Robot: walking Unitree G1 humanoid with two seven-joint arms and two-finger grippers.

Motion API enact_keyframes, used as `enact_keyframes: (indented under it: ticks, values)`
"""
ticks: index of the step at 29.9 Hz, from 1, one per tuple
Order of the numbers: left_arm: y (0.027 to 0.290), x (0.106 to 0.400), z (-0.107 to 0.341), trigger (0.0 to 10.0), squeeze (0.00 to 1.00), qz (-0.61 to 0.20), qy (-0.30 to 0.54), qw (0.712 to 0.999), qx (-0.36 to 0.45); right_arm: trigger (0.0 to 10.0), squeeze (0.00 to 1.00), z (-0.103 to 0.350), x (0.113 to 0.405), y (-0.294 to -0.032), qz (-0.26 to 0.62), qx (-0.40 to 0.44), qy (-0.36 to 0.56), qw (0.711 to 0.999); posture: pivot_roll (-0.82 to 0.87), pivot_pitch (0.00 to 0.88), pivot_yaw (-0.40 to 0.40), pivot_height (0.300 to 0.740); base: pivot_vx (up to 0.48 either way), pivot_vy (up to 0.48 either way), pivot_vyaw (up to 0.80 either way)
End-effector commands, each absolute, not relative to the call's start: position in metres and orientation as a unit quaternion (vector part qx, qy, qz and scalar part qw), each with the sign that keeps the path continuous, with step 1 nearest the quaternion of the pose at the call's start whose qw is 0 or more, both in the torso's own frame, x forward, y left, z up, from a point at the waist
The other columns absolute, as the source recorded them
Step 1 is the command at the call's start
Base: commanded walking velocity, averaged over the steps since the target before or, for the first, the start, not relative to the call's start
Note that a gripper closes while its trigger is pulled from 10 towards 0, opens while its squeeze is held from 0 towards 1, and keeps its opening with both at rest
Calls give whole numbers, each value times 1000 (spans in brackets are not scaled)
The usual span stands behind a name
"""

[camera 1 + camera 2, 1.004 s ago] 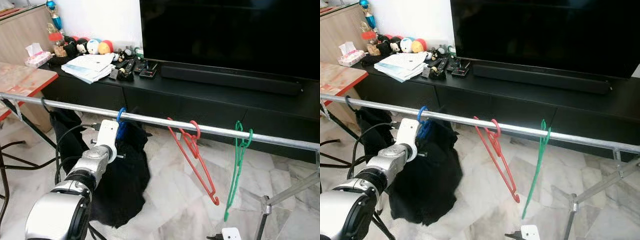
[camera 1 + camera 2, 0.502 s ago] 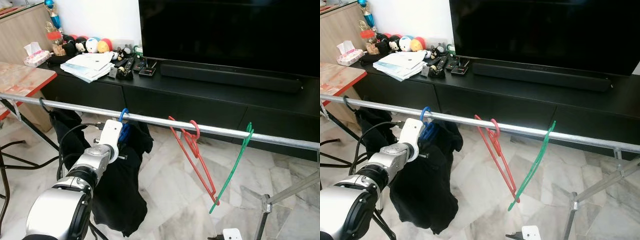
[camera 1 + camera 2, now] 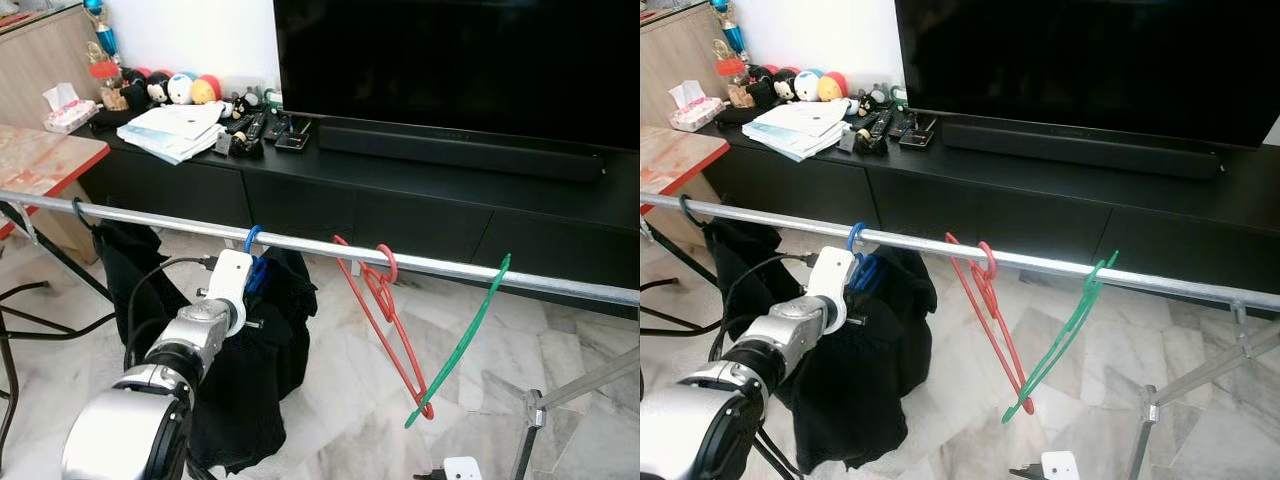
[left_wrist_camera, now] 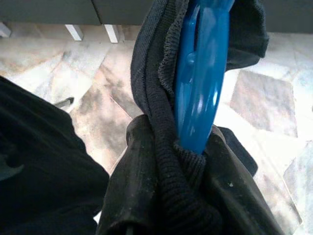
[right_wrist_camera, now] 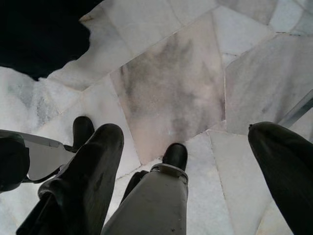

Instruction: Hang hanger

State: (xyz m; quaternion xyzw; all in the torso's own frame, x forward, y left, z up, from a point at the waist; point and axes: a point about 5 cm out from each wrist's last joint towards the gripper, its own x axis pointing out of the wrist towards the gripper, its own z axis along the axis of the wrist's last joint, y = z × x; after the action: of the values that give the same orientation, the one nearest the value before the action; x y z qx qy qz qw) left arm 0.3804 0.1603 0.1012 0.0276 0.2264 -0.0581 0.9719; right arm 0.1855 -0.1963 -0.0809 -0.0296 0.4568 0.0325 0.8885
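Marble floor runs beneath a metal rail [image 3: 440, 266] crossing before a dark TV cabinet [image 3: 420, 205]. Left hand [image 4: 171, 205] is clamped on the blue hanger [image 4: 200, 83] and its black garment [image 3: 250, 380]; the hook [image 3: 250, 238] sits over the rail at twelve o'clock from the wrist. Right hand [image 5: 186, 147] hangs spread and empty above the floor.

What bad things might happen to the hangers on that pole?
The left pincer grips the blue hanger together with the black shirt, so letting go or pulling might drag the shirt off. The green hanger hangs tilted on the pole, so a bump might knock it down onto the floor.
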Motion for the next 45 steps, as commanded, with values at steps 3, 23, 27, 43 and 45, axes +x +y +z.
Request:
enact_keyframes:
  ticks: [3,23,27,43,45]
  values:
    - [176,361,68,10000,0,-18,290,957,6,10000,0,-84,179,-195,24,-18,466,884,-68,123,93,740,0,0,0]
    - [199,363,94,10000,0,64,198,976,-59,10000,0,-85,178,-193,26,-16,467,884,-44,114,102,740,0,0,0]
    - [192,365,96,10000,0,52,194,978,-57,10000,0,-85,179,-192,25,-17,466,884,-50,109,105,740,0,0,0]
    - [180,362,94,10000,580,-4,181,983,-28,10000,0,-85,178,-192,25,-19,468,883,-52,81,104,740,0,0,0]
    - [181,361,94,10000,1000,-6,175,984,-27,10000,0,-86,177,-192,25,-19,468,883,-55,74,106,740,0,0,0]
